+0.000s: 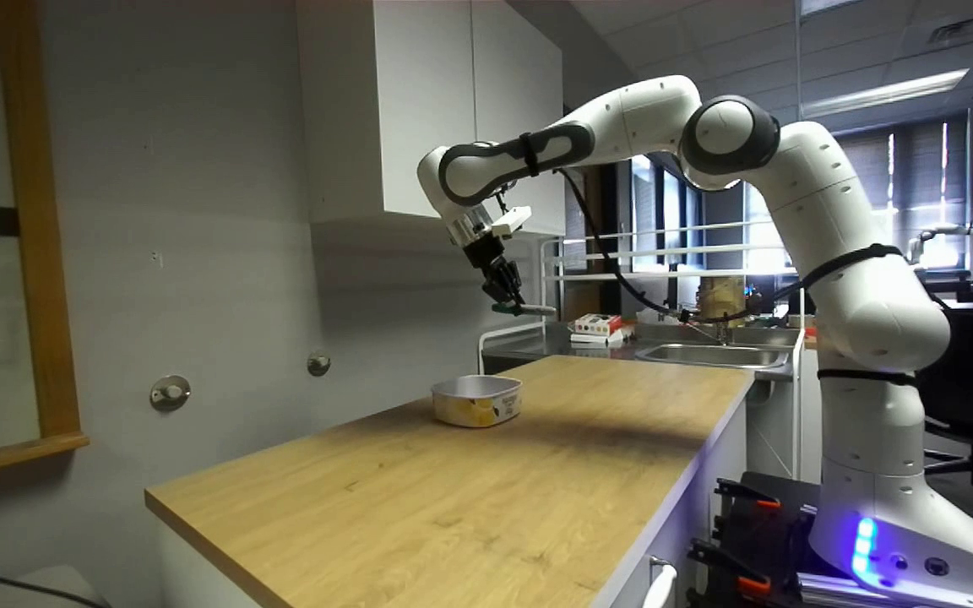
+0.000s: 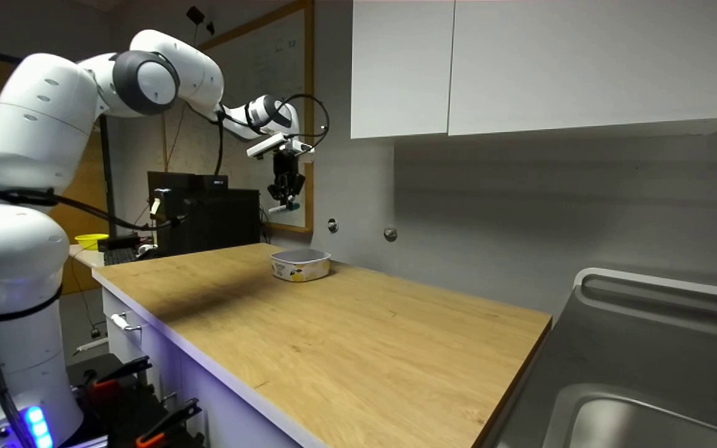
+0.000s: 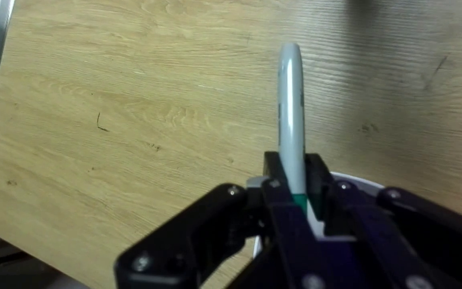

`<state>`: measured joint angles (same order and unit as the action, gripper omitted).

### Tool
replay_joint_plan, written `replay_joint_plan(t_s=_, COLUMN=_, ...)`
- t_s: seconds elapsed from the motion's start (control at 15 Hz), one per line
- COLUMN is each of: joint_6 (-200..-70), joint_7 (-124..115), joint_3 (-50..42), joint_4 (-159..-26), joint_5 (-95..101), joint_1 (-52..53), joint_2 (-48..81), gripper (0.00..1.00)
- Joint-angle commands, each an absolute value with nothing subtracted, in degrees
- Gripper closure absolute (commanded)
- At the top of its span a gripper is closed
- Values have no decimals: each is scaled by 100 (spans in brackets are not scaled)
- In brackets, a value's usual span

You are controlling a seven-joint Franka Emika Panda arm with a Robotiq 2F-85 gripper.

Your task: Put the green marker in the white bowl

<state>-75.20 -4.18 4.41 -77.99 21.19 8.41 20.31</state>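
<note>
The green marker (image 3: 291, 116) has a pale grey body and a green end. My gripper (image 3: 294, 170) is shut on it near the green part; the grey body sticks out past the fingertips and the rest of the green end is hidden by the fingers. The marker lies roughly level in the gripper in an exterior view (image 1: 539, 310) and also shows in an exterior view (image 2: 279, 209). The white bowl (image 1: 476, 410), with yellow fruit print, stands upright on the counter, also seen in an exterior view (image 2: 300, 270). My gripper is high above the bowl; its rim (image 3: 359, 181) shows partly behind the fingers.
The wooden counter (image 1: 419, 507) carries the bowl near the wall side. A wall cabinet (image 1: 432, 101) hangs close to the arm. A metal sink (image 1: 710, 355) and a white rack (image 1: 664, 249) stand beyond the counter's end, with a red and white box (image 1: 596, 325).
</note>
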Motion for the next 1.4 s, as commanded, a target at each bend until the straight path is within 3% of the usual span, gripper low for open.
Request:
replay_joint_plan(t_s=0.0, joint_6=-7077, joint_7=-91, joint_3=329, joint_4=-6833, joint_5=2039, joint_1=797, joint_2=2816, gripper=94)
replay_joint_plan(t_s=0.8, joint_6=-6745, joint_7=582, joint_3=141, joint_4=-6748, joint_5=1777, joint_1=394, joint_2=3643, gripper=94)
replay_joint_plan(t_s=1.33, joint_6=-6162, joint_7=601, joint_3=197, joint_4=-5949, joint_5=1909, joint_1=789, joint_2=4064, gripper=94)
